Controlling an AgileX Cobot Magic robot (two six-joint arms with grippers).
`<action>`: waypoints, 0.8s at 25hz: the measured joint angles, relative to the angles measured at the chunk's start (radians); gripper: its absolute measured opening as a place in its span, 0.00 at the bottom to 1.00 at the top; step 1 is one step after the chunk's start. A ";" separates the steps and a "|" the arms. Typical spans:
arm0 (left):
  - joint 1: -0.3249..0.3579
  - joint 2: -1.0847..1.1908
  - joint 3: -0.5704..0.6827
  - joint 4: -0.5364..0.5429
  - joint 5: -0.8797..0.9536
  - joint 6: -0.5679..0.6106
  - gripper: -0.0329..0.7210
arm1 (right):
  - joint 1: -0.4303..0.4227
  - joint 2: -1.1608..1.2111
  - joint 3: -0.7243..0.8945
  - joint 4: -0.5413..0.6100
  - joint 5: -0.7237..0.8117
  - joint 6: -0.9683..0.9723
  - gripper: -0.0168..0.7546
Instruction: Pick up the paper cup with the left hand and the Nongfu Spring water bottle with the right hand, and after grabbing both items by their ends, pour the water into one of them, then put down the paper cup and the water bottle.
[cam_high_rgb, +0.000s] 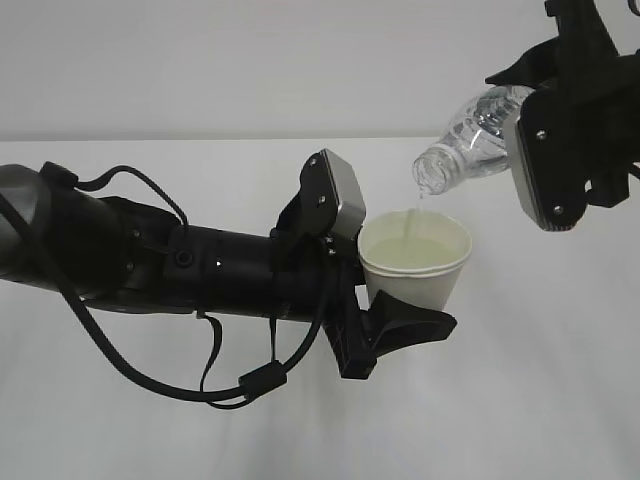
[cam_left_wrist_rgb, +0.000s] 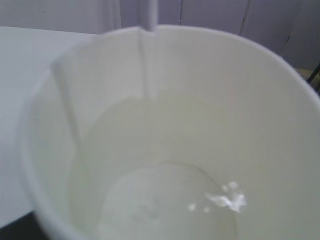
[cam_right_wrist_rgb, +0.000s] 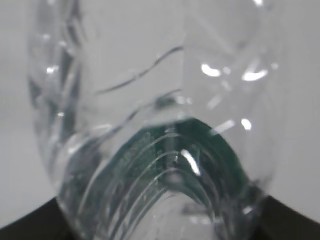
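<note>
My left gripper (cam_high_rgb: 403, 292) is shut on the white paper cup (cam_high_rgb: 440, 285), held upright above the table; one black finger (cam_high_rgb: 415, 325) shows under the cup. Up at the right, my right gripper (cam_high_rgb: 556, 150) is shut on the base end of the clear Nongfu Spring water bottle (cam_high_rgb: 473, 140), which tilts mouth-down to the left over the cup. A thin stream of water (cam_high_rgb: 413, 215) falls from the mouth into the cup. The left wrist view looks into the cup (cam_left_wrist_rgb: 260, 110), with water (cam_left_wrist_rgb: 160, 205) pooled at its bottom. The bottle (cam_right_wrist_rgb: 125, 75) and its green label (cam_right_wrist_rgb: 215, 145) fill the right wrist view.
A white table (cam_high_rgb: 540, 400) lies under both arms, with a pale wall (cam_high_rgb: 250, 60) behind it. Loose black cables (cam_high_rgb: 240, 385) hang below the left arm, close to the tabletop.
</note>
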 joint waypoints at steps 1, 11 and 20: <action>0.000 0.000 0.000 0.000 0.000 0.000 0.66 | 0.000 0.000 0.000 0.000 0.002 0.000 0.58; 0.000 0.000 0.000 0.000 0.002 0.000 0.66 | 0.000 0.000 0.000 0.000 0.002 -0.001 0.58; 0.000 0.000 0.000 0.000 0.002 0.000 0.66 | 0.000 0.000 0.000 0.000 0.002 -0.013 0.58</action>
